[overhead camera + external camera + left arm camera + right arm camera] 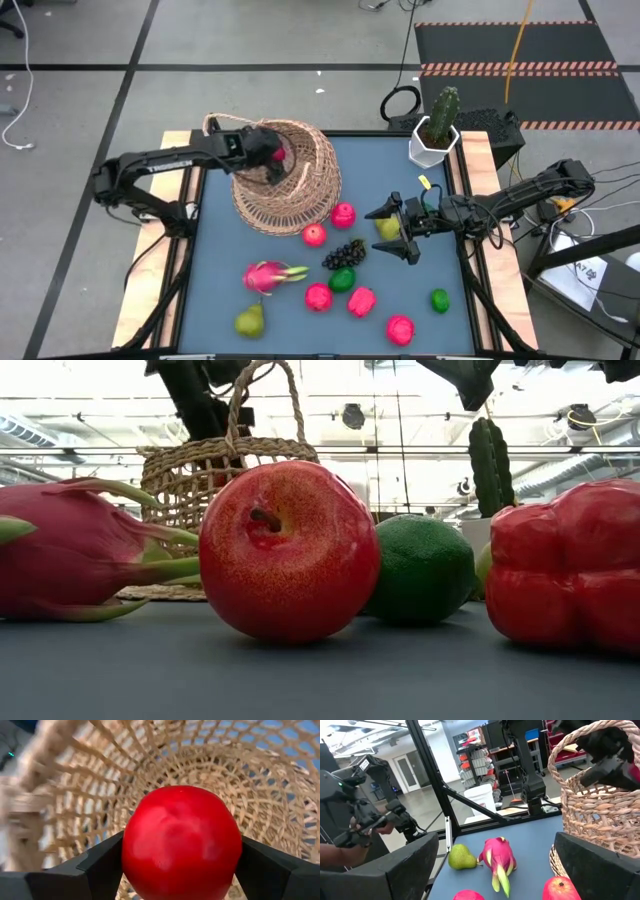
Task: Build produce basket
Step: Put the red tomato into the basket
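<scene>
High view: my left gripper (pixel 270 155) sits over the basket (pixel 300 195) at upper centre, clamped on a red fruit (pixel 276 154); my right gripper (pixel 398 232) hangs spread wide at right of centre, beside a pear (pixel 387 227) and grapes (pixel 345 253)

Low view: an apple (pixel 288 550) fills the centre, a lime (pixel 425 570) at its right, the basket behind at upper left

Left wrist view: my fingers (pixel 102 865) pinch the red fruit inside the basket

Right wrist view: a dragon fruit (pixel 497 860) lies at lower centre

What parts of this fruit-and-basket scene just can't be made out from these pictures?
- Basket floor: high view, hidden by the left gripper; left wrist view, hidden by the red fruit it holds.
- Grapes: low view, hidden behind the near fruits.
- Cactus pot: low view, mostly hidden by the red pepper.
</scene>
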{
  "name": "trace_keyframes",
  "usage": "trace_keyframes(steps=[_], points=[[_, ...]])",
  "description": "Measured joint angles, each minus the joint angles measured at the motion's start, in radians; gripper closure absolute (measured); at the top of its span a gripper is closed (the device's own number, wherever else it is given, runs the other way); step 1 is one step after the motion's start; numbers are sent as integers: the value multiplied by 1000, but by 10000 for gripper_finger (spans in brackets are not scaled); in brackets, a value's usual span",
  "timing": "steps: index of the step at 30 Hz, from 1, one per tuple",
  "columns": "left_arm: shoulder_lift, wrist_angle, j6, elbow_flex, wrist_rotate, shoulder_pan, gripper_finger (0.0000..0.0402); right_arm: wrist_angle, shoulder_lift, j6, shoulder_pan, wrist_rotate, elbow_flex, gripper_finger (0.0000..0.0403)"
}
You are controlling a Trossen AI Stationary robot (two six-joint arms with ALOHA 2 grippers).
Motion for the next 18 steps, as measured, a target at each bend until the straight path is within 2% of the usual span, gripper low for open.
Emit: trace_keyframes(steps=[5,18], points=[[23,0,-16,0,44,17,80,-14,0,-1,0,1,0,9],[35,-36,-83,0,36,52,80,-21,0,-23,0,2,0,9]])
